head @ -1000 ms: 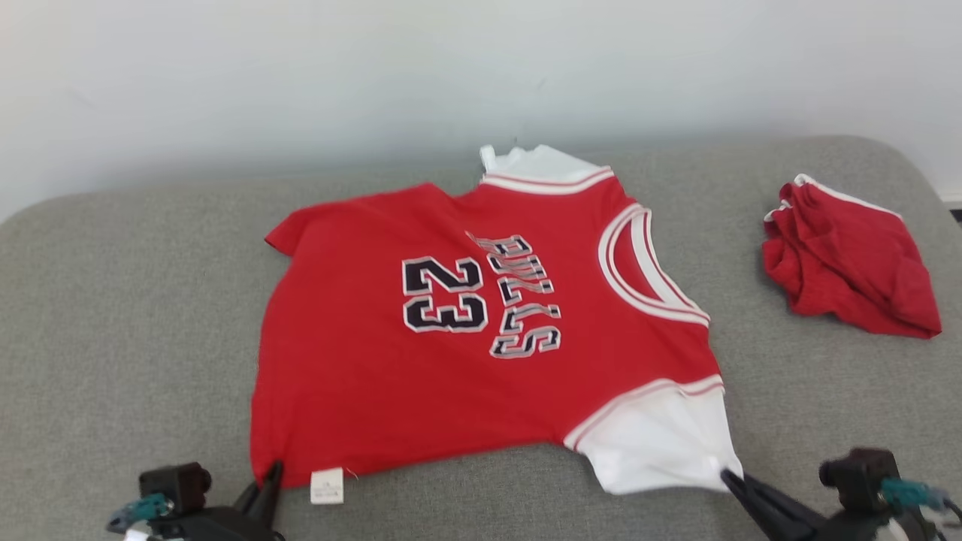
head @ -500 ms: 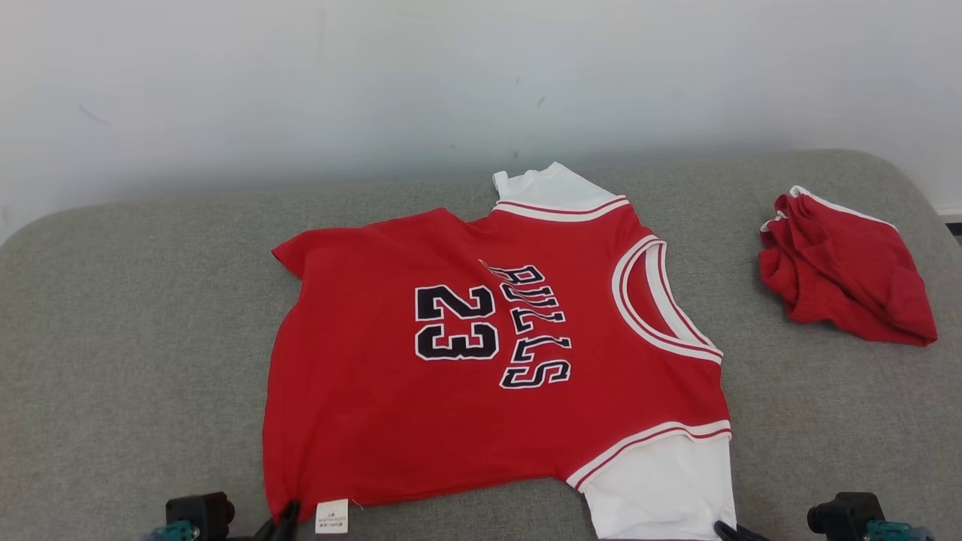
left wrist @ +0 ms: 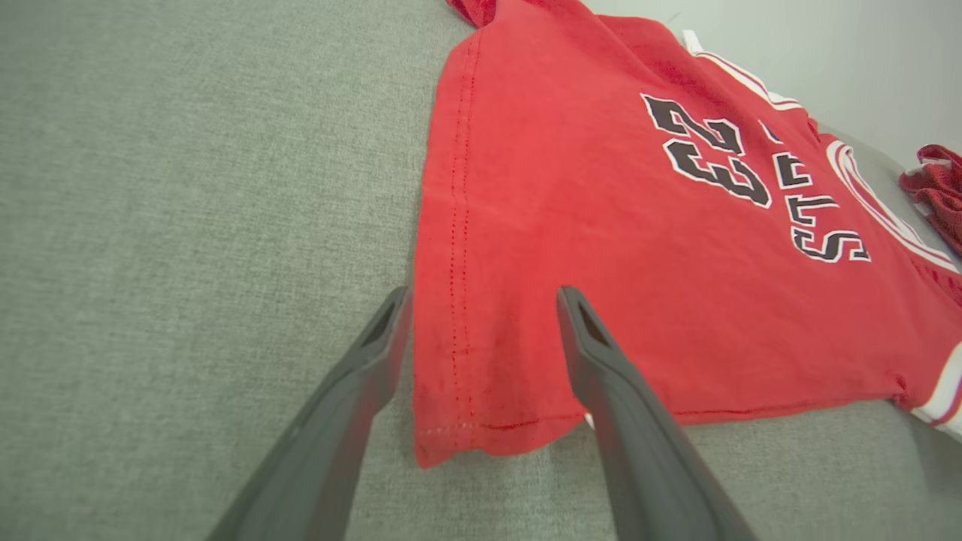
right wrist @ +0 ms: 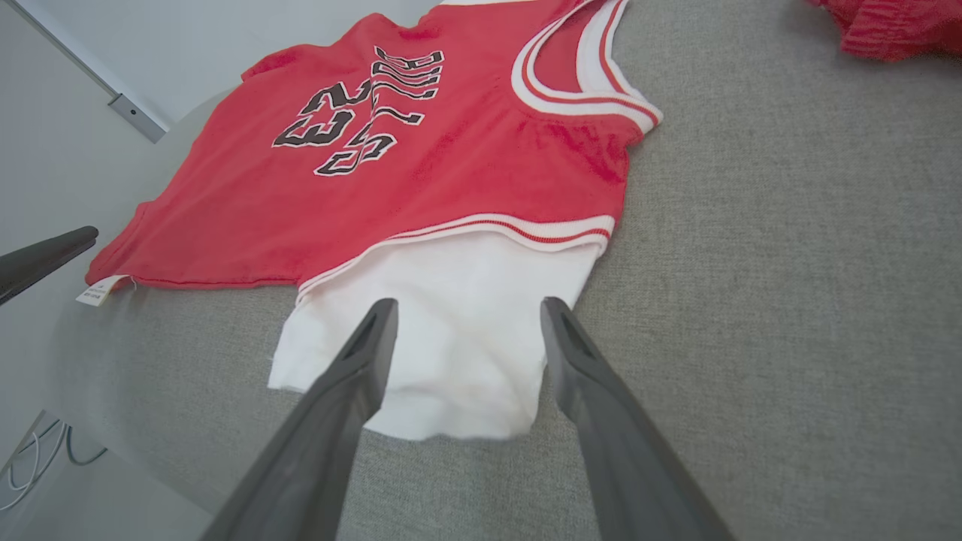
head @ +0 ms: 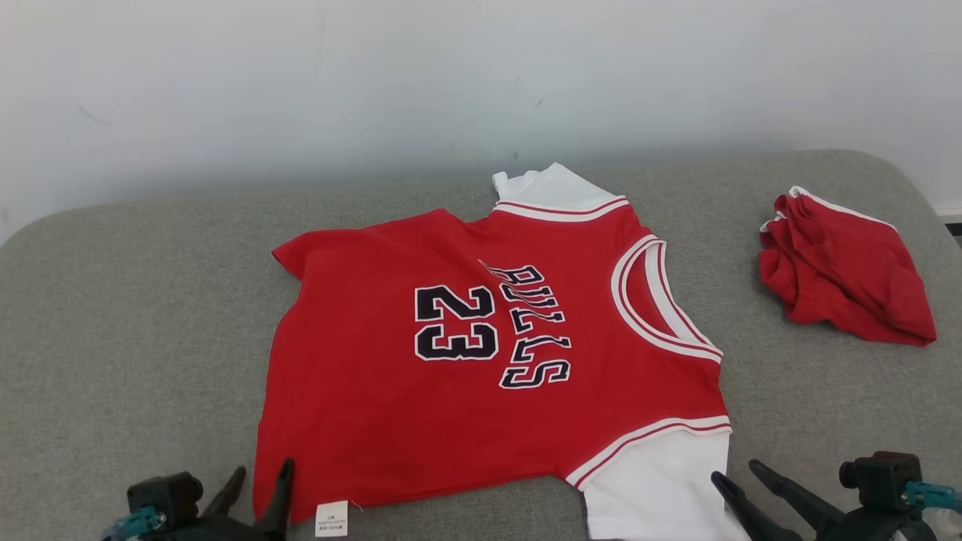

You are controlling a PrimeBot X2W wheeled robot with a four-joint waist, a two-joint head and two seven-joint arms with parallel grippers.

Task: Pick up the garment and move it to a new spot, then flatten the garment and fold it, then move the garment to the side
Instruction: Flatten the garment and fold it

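The garment [head: 481, 361] is a red jersey marked "23 BULLS" with white sleeves, spread flat on the grey cushion [head: 113, 338]. My left gripper [head: 261, 472] stands open at its near left corner, beside the white label [head: 331, 517]. In the left wrist view the left gripper [left wrist: 482, 294] straddles the garment's [left wrist: 601, 225] hem corner without pinching it. My right gripper [head: 733, 471] stands open at the near white sleeve. In the right wrist view the right gripper [right wrist: 470, 303] has its fingers spread over that white sleeve [right wrist: 451, 315], which lies loose on the cushion.
A crumpled red cloth [head: 845, 267] with white trim lies at the cushion's far right. A pale wall [head: 451, 75] rises right behind the cushion. In the right wrist view the cushion's near edge drops to the floor with cables [right wrist: 45, 466].
Both grippers have opened and let go of the jersey's near corners, which now lie on the cushion. The camera tilted early on, shifting the whole picture down.
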